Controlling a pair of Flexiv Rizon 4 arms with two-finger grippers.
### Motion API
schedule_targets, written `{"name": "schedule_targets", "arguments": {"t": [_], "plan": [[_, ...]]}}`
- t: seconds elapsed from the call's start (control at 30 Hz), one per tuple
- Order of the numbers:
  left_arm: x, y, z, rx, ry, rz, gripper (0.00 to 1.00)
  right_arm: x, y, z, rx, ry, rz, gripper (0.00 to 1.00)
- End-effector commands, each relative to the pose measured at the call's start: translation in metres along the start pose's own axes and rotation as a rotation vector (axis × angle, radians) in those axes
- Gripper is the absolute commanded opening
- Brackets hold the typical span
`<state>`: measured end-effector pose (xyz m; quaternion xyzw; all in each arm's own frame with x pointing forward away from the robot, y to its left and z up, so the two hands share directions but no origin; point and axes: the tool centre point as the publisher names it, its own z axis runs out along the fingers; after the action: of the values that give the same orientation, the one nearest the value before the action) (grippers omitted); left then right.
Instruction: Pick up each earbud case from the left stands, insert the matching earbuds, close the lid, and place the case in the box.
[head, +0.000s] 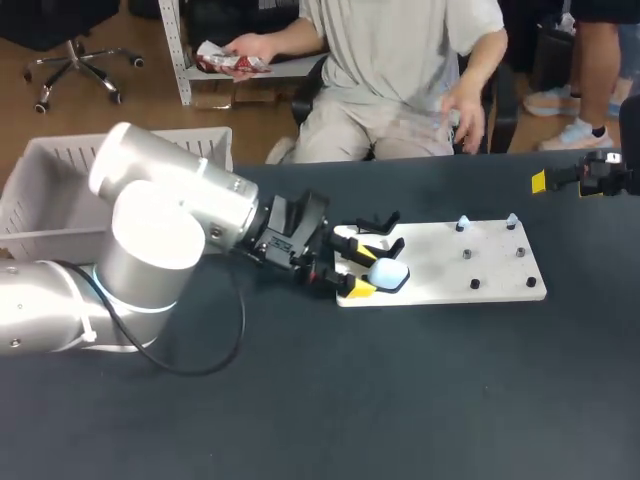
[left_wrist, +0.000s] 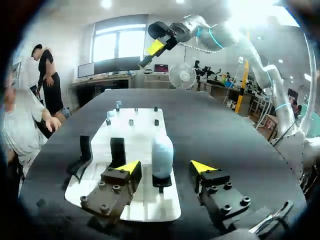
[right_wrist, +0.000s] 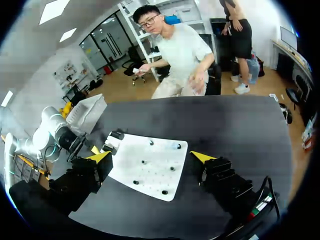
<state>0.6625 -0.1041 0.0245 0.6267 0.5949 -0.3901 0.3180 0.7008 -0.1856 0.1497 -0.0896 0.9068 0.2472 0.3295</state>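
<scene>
Left gripper: fingers apart, flanking pale blue case, touching neither side. Case upright on black stand at end of white board nearest left arm. Right gripper: fingers wide apart, nothing between, raised over table, well apart from case. Box beside left arm.

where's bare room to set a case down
The near table in front of the white board is bare, also the strip behind it. Crowded at the board's left end, where the left gripper straddles the earbud case.
</scene>
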Motion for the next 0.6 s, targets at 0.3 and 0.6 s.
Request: {"name": "schedule_targets", "arguments": {"t": [0.3,0.6], "plan": [[0.0026,0.0072,0.0111,0.009,-0.020,-0.011,0.53,-0.0002,-0.0009,-0.0003,-0.003,0.001,-0.001,1.00],[0.0012,0.0101,0.0119,0.001,-0.037,-0.019,0.48,-0.0002,-0.0009,-0.0003,-0.003,0.001,-0.001,1.00]]}}
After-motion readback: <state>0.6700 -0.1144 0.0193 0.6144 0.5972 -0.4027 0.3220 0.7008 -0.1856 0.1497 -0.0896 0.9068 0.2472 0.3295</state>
